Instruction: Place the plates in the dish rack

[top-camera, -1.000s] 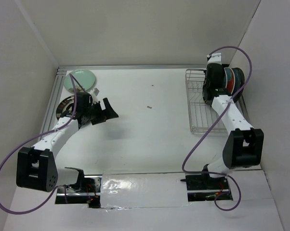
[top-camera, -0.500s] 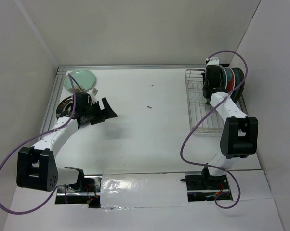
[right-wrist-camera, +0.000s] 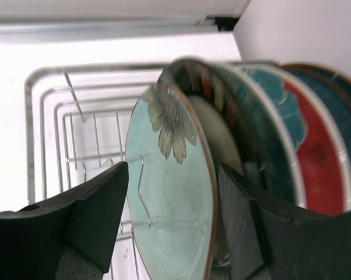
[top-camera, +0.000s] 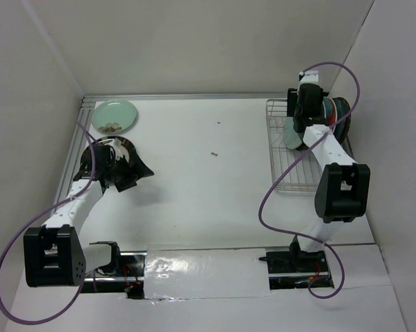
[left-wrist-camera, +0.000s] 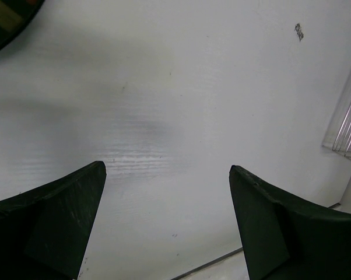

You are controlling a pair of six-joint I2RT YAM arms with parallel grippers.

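A mint green plate (right-wrist-camera: 169, 192) with a flower stands upright in the dish rack (right-wrist-camera: 59, 134), leaning on a wire divider. My right gripper (right-wrist-camera: 174, 168) is open, one finger on each side of this plate. Behind it stand a cream striped-rim plate (right-wrist-camera: 219, 140), a red-orange plate with teal flowers (right-wrist-camera: 306, 154) and a dark teal plate (right-wrist-camera: 347, 116). In the top view the rack (top-camera: 298, 169) is at the right, and the right gripper (top-camera: 301, 119) is over its far end. My left gripper (top-camera: 137, 174) is open and empty beside a striped-rim plate (top-camera: 89, 160). Another mint plate (top-camera: 113, 116) lies at the far left.
Walls close in the table on the left, back and right. A metal rail (top-camera: 77, 149) runs along the left edge. The left wrist view shows bare white table (left-wrist-camera: 175, 116), the striped plate's edge (left-wrist-camera: 6, 17) and a corner of the rack (left-wrist-camera: 347, 128).
My left arm has swung left and toward the front, over the striped plate. My right gripper has moved toward the far end of the rack, and the mint plate now shows standing in it.
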